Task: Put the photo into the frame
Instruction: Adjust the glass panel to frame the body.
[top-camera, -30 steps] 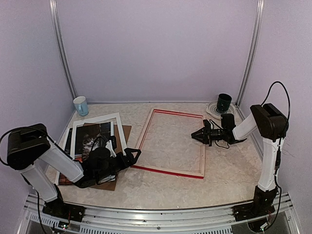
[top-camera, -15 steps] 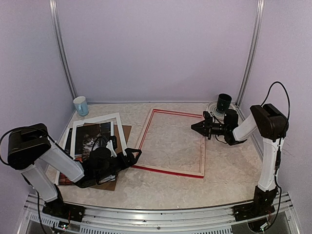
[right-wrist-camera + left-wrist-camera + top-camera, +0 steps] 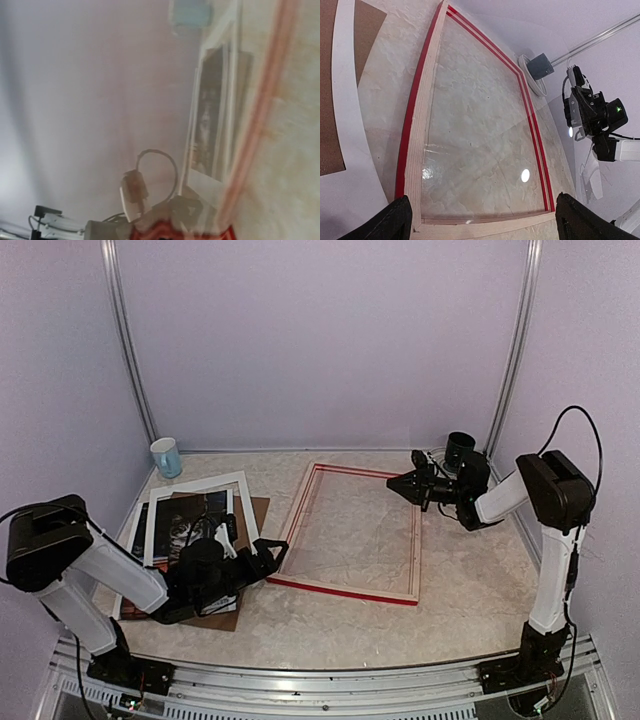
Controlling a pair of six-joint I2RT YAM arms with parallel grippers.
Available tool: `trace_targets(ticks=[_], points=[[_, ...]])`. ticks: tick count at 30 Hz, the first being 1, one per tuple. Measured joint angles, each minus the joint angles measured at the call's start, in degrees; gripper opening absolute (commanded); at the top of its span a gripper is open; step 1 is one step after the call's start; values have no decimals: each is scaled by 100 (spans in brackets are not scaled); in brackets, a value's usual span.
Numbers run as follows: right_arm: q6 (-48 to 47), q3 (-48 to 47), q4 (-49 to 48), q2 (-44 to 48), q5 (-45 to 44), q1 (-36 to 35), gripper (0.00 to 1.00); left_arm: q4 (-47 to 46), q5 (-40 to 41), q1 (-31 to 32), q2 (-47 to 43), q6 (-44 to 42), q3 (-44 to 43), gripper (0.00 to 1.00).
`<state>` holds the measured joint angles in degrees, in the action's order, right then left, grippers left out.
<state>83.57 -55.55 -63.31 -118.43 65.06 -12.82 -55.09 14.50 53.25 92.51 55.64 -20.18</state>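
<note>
Both claws are empty: left gripper (image 3: 265,560) spread wide beside the near-left corner of the frame (image 3: 345,591), right gripper (image 3: 395,487) pinched closed over its far-right corner.

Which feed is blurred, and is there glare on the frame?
Right wrist: heavily smeared and washed out, only larger shapes recognisable. Left wrist: sharp, two small light spots reflected inside the frame, its rails bowed by the lens. Top external: sharp, evenly lit.
</note>
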Motion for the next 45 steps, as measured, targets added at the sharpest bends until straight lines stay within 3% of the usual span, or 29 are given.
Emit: trace_targets(ticks=[17, 23, 31, 45], points=[[881, -962, -813, 262, -190, -588, 4, 584, 1005, -4, -1510, -46, 579, 99], [417, -470, -535, 186, -533, -597, 3, 822, 1287, -13, -1928, -50, 691, 99], [387, 17, -654, -804, -844, -509, 3, 866, 1298, -15, -1939, -50, 702, 99], [-756, 136, 636, -555, -898, -177, 4, 844, 1283, -15, -1801, -48, 737, 99]])
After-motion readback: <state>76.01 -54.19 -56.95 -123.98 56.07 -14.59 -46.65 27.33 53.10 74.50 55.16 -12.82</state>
